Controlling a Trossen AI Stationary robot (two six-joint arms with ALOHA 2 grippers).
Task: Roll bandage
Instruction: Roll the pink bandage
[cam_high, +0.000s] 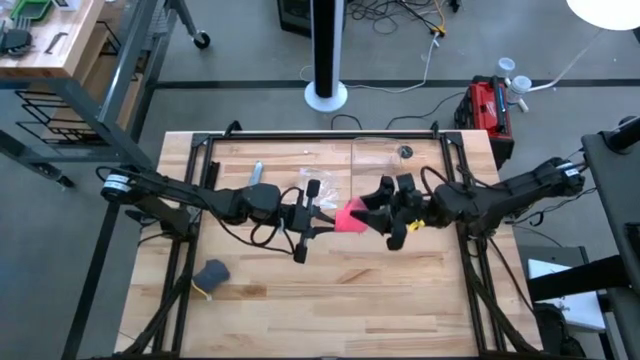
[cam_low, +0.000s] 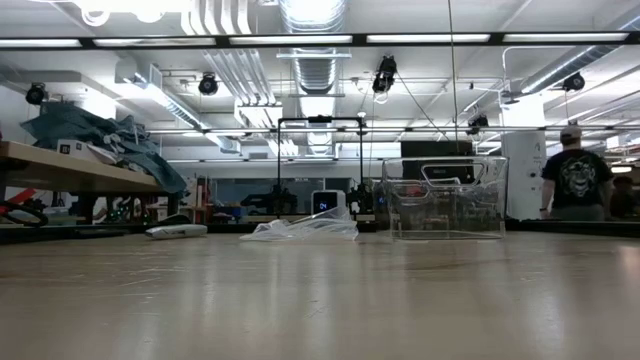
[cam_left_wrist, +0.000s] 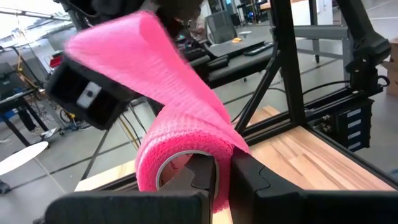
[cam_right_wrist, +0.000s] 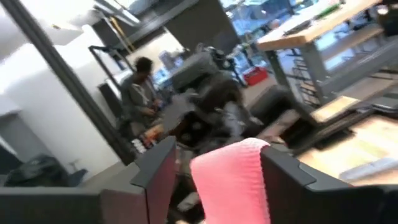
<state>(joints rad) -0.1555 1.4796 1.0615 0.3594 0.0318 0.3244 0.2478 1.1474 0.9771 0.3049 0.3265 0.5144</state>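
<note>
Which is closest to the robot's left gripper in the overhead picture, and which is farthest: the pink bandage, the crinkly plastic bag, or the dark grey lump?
Measured from the left gripper, mid-table:
1. The pink bandage, right at its fingertips, between both grippers.
2. The crinkly plastic bag, just beyond it toward the table's far edge.
3. The dark grey lump, farthest, toward the near left corner.
</note>
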